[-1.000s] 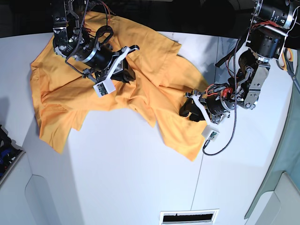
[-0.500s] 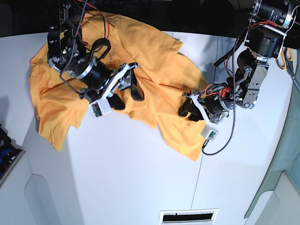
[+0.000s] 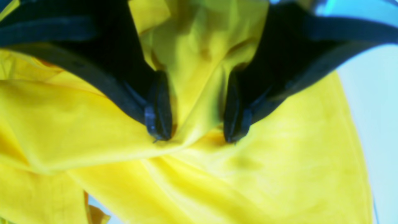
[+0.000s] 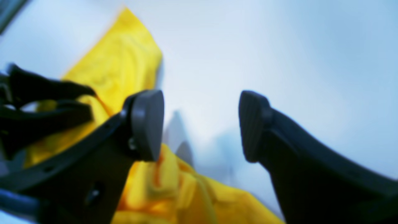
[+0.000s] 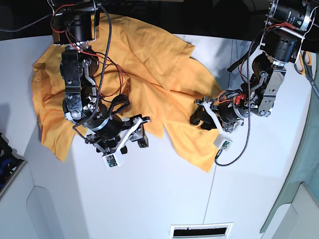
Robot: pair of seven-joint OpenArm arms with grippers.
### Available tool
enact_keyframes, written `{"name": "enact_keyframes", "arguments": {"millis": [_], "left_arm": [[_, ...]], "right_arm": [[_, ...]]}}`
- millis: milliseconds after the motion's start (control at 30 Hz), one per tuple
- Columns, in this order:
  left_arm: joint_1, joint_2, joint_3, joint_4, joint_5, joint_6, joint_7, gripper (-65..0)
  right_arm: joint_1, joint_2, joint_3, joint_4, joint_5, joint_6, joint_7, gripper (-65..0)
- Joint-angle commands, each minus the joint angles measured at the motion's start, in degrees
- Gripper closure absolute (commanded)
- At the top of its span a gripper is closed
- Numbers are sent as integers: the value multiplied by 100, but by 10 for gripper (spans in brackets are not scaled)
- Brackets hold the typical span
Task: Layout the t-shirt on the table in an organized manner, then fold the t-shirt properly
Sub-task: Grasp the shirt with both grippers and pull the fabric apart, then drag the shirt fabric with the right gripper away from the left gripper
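The orange-yellow t-shirt (image 5: 149, 74) lies crumpled across the far half of the white table (image 5: 149, 199). My right gripper (image 5: 133, 144) is open and empty, hovering over bare table just in front of the shirt's front edge. In the right wrist view (image 4: 200, 124) the table shows between its pads and the shirt (image 4: 124, 71) lies to the left and below. My left gripper (image 5: 199, 115) rests on the shirt's right part. In the left wrist view (image 3: 196, 124) its fingertips (image 3: 158, 118) press into the shirt (image 3: 279, 171), apart, with a raised fold between them.
A vent slot (image 5: 201, 230) sits at the table's front edge and a thin dark seam (image 5: 212, 184) runs toward it. A grey-green cloth (image 5: 304, 164) hangs at the right edge. A dark object (image 5: 7, 162) lies off the table's left side.
My right gripper has moved from the shirt's upper middle down toward the front, past the shirt's edge and over bare table. The left gripper has stayed in place.
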Motion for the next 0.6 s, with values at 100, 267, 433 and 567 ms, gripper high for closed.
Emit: {"name": "enact_keyframes", "arguments": {"millis": [100,267,433,567], "left_arm": [[-11,-33,2,0,131,50,254,-317],[-9,-33,2,0,133,186,234,-317],[-11,-33,2,0,133,306,223,-317],[-11,-31,2,0,133,306,223,-317]], "right_arm": [[199,109,-2,-367,264,459,48,-373],[-155,208,-48,-387,901,715,-267,-371],[-588,208,-426,-387,876,717,-125,-361],[-721,205,-778,-387,531,649,92,-119]]}}
